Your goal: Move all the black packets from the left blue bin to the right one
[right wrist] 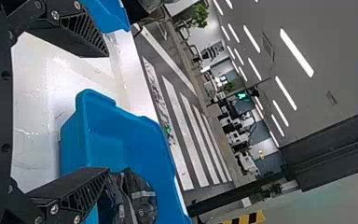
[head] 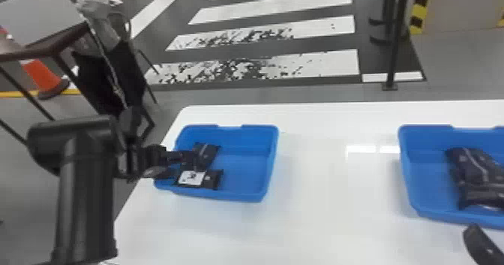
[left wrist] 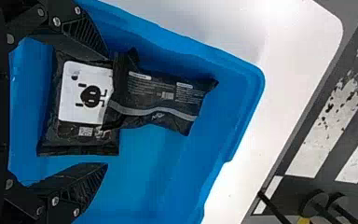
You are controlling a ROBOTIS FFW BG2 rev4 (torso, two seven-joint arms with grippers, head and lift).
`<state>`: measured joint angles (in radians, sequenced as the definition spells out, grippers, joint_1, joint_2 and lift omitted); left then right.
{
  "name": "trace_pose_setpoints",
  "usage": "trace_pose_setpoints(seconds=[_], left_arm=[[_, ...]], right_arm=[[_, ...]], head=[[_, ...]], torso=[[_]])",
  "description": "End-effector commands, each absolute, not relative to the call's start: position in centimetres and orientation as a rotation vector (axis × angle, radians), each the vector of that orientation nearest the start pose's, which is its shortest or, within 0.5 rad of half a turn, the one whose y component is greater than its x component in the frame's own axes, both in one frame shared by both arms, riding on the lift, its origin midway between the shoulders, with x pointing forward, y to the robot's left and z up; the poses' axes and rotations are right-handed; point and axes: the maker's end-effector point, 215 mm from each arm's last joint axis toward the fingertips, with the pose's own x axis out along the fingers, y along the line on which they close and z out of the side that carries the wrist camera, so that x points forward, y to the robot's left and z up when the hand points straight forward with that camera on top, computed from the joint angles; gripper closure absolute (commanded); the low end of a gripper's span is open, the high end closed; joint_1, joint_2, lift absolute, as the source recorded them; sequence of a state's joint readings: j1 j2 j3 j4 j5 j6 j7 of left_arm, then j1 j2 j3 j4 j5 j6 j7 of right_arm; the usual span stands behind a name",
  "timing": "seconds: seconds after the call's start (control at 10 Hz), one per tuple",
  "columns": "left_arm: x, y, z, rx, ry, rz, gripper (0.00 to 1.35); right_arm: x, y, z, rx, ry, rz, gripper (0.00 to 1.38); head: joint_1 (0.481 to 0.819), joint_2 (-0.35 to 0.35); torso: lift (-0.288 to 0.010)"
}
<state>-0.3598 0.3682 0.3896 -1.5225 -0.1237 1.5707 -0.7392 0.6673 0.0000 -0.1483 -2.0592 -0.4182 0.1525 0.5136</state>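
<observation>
L gripper jaws: spread wide, nothing pinched. L gripper (head: 180, 165) is over the left bin's (head: 272, 151) left part, tips inside the rim.
Labelled packet: black (left wrist: 86, 133), flat in the left bin, w/ a white label & dark cartoon-ish print. In the L wrist view it lies between the fingers as seen, one finger covering part of its edge. Can't tell if that's contact.
Striped packet: black, w/ a grey band & small white print (left wrist: 163, 98), a bit creased, crimped end. One end laps over the labelled packet, the rest lies past the fingertips.
Left bin room: blue floor runs from both packets to the right wall. The packets sit nearer the left wall, labelled packet on the near side.
R gripper jaws: wide apart too, holding nada. R gripper (head: 482, 244) is near the right bin's (head: 407, 163) near wall; in the R wrist view one finger overlaps the bin's wall.
Right bin pile: dark packets (head: 480, 178), wrinkled & overlapping, grey band on one. Exact count unclear tbh. Blue floor shows b/w pile & left wall.
Table: white table (head: 330, 193) stretches b/w the bins; its left edge runs close by the left bin.
Views: head view has both bins + the floor stripes (head: 300, 65); L wrist gives the packet print close up; R wrist adds ceiling lights (right wrist: 296, 52).
</observation>
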Motion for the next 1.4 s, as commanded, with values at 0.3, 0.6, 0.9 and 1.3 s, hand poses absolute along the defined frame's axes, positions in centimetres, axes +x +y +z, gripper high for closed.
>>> trace_pose_setpoints(seconds=[0.3, 0.6, 0.9, 1.3], left_arm=[[46.2, 44.9, -46.9, -0.511, 1.138, 0.028, 0.37], [46.0, 45.3, -47.4, -0.512, 1.153, 0.048, 0.82], [45.6, 44.7, -48.0, -0.517, 1.169, 0.034, 1.18], [49.8, 42.4, -45.8, -0.496, 1.001, -0.123, 1.23]], right_arm=[[36.7, -19.0, -40.4, 0.441, 0.214, 0.377, 0.16], [36.7, -18.9, -40.9, 0.450, 0.223, 0.379, 0.16], [36.6, -18.9, -41.1, 0.470, 0.227, 0.380, 0.17], [36.4, -18.9, -40.7, 0.482, 0.221, 0.382, 0.18]], head=[[0.695, 0.331], [0.695, 0.344], [0.695, 0.347], [0.695, 0.334]], torso=[[-0.138], [-0.138], [-0.138], [-0.138]])
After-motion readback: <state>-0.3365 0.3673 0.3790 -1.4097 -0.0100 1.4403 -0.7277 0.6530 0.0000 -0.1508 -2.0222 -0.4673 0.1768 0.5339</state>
